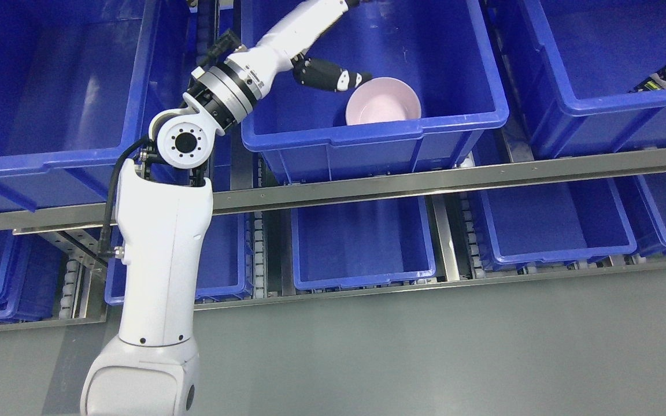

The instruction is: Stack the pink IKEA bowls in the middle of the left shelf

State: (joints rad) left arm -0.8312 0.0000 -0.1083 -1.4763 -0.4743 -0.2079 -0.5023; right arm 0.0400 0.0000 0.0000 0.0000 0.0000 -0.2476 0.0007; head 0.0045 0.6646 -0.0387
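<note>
left hand [332, 76] over middle bin [367, 136] | fingers [356, 77] at pink bowl [383, 103] rim | grip unclear

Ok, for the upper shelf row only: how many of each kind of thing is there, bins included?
Blue bins: 3 (left bin, middle bin, right bin)
Pink bowl: 1, in the middle bin
Dark packaged item: 1, in the right bin
Total: 5

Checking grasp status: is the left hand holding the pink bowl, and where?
The left hand sits at the pink bowl's far-left rim; an actual hold cannot be told.
</note>
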